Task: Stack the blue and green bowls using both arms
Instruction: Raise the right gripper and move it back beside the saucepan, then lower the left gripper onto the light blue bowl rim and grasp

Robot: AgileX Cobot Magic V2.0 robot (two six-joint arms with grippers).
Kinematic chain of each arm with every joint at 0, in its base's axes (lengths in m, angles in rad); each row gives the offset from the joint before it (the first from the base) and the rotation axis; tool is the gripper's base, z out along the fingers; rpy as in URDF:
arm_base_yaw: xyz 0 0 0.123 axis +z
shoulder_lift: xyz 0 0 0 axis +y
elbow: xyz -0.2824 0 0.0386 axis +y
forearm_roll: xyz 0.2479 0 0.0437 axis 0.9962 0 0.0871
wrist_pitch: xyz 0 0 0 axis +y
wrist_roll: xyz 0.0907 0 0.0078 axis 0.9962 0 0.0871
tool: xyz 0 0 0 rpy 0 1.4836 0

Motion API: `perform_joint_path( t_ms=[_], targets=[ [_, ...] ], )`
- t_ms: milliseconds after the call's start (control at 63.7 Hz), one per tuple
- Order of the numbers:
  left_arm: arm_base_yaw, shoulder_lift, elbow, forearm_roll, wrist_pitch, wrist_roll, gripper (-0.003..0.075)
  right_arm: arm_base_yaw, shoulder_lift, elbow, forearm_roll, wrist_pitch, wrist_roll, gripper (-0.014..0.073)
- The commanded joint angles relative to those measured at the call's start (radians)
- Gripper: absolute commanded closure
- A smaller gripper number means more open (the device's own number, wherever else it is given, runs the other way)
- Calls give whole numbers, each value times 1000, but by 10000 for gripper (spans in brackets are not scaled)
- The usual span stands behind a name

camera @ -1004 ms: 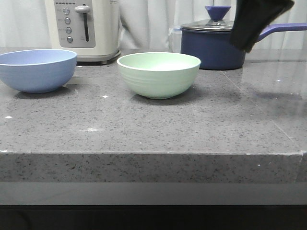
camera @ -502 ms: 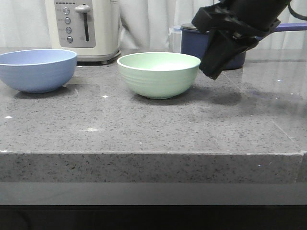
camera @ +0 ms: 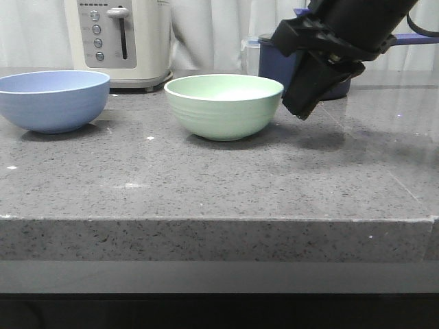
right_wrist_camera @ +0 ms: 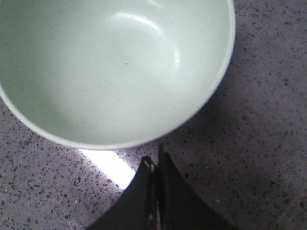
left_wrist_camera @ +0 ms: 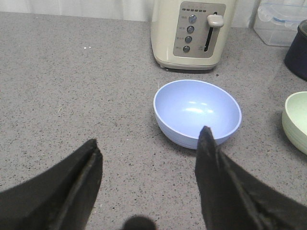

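The green bowl (camera: 224, 106) sits upright mid-counter; it fills the right wrist view (right_wrist_camera: 110, 72). The blue bowl (camera: 53, 99) sits upright at the left, in front of the toaster; it also shows in the left wrist view (left_wrist_camera: 197, 113). My right gripper (camera: 296, 110) is shut and empty, its tip at the green bowl's right side, close to the wall; in the right wrist view (right_wrist_camera: 155, 160) the tips lie just outside the rim. My left gripper (left_wrist_camera: 148, 143) is open and empty above the counter, short of the blue bowl. It is out of the front view.
A cream toaster (camera: 120, 41) stands at the back left. A dark navy lidded saucepan (camera: 302, 65) stands at the back right, partly behind my right arm. A clear lidded box (left_wrist_camera: 280, 21) sits beside it. The counter's front edge (camera: 219, 221) runs across.
My right arm came down from the upper right to the green bowl's right side. The green bowl has shifted a little to the left. The blue bowl has not moved.
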Motion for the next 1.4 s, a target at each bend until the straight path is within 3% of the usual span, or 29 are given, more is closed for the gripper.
perform_joint_path(
  t_ms=[0,251,628,1020,1381],
  targets=[
    [0,11,-26,0,-78,-1,302,-2,-34,-24,23,-31,-13,659],
    [0,85,-71,0,-41,11,302,-2,-34,-24,23,-31,-13,659],
    [0,560,-395,-19,95,48,302,-2,-34,-24,23,-31,-13,659],
    [-1,965,-713,-54,339,77,302,-2,-34,-24,23,-31,-13,659],
    [-1,1138,-763,-91,319,100,302,-2,-34,-24,23,-31,-13,659]
  ],
)
